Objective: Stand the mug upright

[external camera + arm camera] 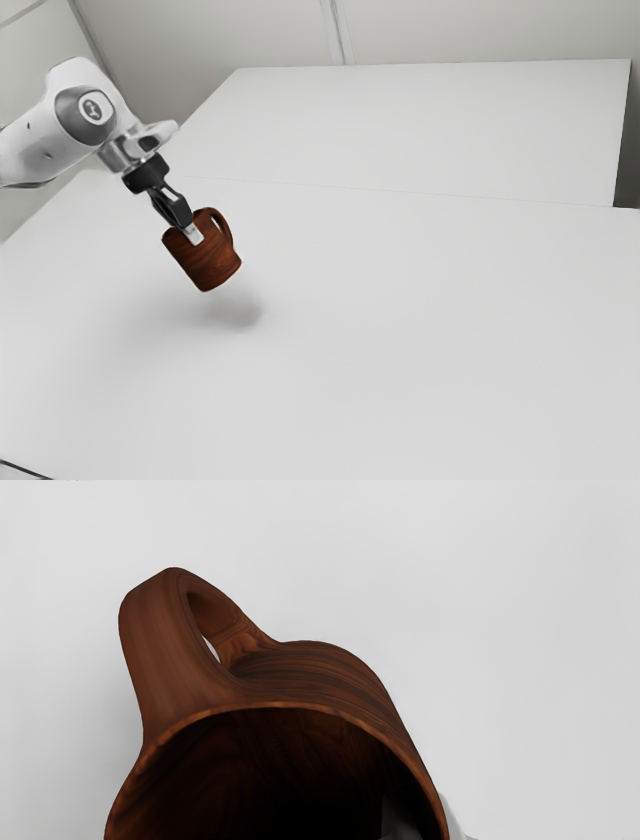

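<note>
While the mug (208, 265) hangs tilted above the desk (420, 340) in the exterior view, its mouth faces up toward the end effector (193, 234), which has hold of it at the rim. The handle (226, 232) is on the side toward the exterior view's right, and a soft shadow (235, 312) lies on the desk below. In the wrist view, one fingertip (397, 817) is inside the mug and another fingertip (451, 817) is outside, closed down to little more than the thin wall pinched between them.
</note>
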You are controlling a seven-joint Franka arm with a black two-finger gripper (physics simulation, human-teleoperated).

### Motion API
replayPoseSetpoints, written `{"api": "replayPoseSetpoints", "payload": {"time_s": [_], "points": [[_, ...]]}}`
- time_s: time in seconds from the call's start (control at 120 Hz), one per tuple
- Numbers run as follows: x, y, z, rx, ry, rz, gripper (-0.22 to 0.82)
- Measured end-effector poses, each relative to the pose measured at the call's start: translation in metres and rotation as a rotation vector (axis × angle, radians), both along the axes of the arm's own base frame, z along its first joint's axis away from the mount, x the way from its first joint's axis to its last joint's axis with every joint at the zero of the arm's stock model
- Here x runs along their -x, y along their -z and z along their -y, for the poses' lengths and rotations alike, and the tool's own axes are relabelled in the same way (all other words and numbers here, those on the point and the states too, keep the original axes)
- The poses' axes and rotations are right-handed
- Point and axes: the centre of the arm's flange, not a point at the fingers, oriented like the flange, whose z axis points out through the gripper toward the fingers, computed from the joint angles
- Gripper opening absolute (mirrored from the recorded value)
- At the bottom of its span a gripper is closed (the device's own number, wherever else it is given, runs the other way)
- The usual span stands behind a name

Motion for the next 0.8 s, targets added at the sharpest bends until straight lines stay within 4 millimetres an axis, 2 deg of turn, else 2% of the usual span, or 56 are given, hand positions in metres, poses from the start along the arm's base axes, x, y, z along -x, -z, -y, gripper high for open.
{"api": "replayPoseSetpoints", "payload": {"time_s": [0.092,0.175,0.45,0.642,0.742,0.8], "points": [[-0.008,-0.002,0.024,-0.152,0.031,0.021,-0.18],[-0.008,0.008,0.032,-0.242,0.022,0.034,-0.18],[0.012,0.061,0.017,-0.372,-0.100,0.059,-0.18],[0.009,0.090,0.010,-0.377,-0.178,0.056,-0.18],[0.005,0.102,0.017,-0.370,-0.197,0.048,-0.11],[0.004,0.104,0.019,-0.367,-0.209,0.047,0.01]]}}
